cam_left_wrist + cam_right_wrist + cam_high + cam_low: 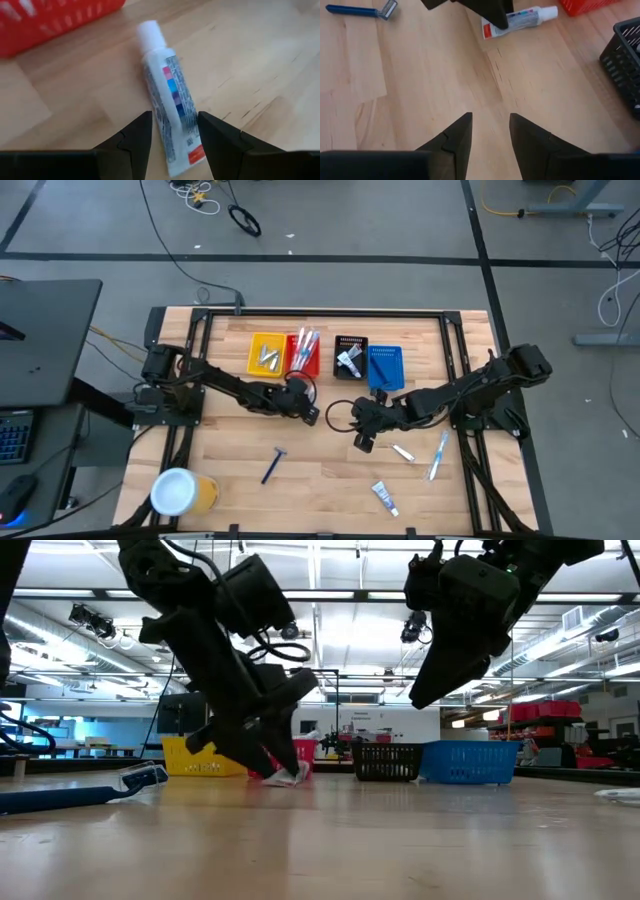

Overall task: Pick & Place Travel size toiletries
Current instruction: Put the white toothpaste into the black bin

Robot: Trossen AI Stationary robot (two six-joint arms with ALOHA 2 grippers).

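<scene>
Left gripper [172, 135] straddling a small white toothpaste tube with a white cap and coloured squares [167, 92], dark fingers [135, 137] parted either side, not yet pinching. Tube lying flat on the pale wooden table [250, 65], just beside the red slotted plastic bin [55, 20], crimped end between the tips. Right gripper [490, 132] hovering nearby over bare wood, likewise spread and carrying nothing. Farther out, waiting loose: blue-handled razor [273, 465], second small white tube [385, 498], slim white-and-blue toothbrush [438, 456], small pale packet [403, 452]. Beyond those, yellow, black and blue bins in the row.

Risking, by judgement: squeezing only the thin crimped tail and letting the tube pivot or slip out; closing off-centre and nudging it against the red bin; brushing the neighbouring arm, both working close together.
</scene>
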